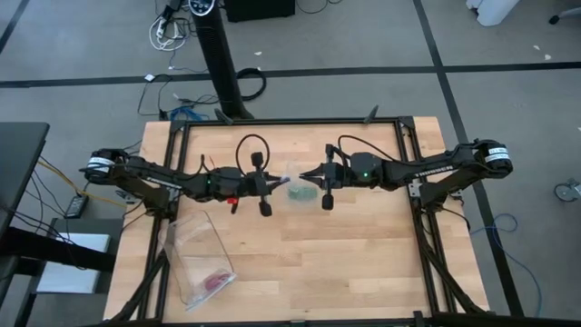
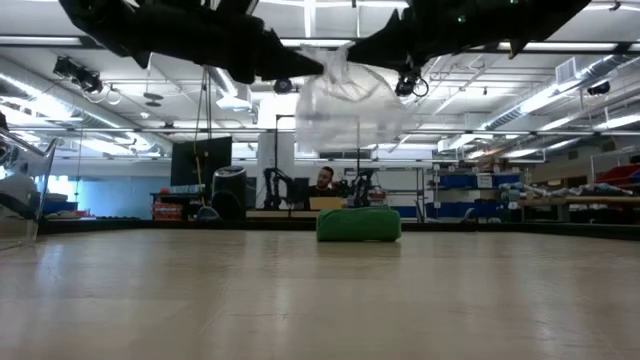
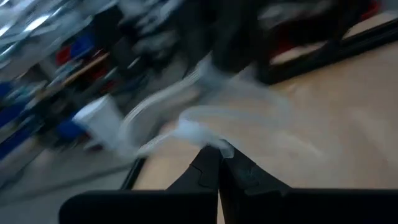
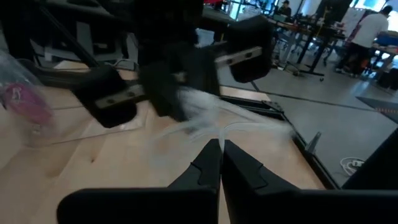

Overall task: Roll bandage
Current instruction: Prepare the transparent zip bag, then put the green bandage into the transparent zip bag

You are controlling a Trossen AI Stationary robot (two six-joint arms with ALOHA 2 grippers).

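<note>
Together, both arms' fingers pinch a clear bag [image 2: 345, 95] aloft above the bandage [image 2: 359, 224].

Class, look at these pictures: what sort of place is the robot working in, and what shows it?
Probably a robotics lab or workshop. Beyond the wooden table the low view shows an open hall with ceiling strip lights, storage shelving, and a person seated at a bench.

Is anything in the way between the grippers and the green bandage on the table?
Yes. Both the left gripper and the right gripper are pinching a clear plastic bag in the air, and it hangs directly over the bandage on the table.
</note>
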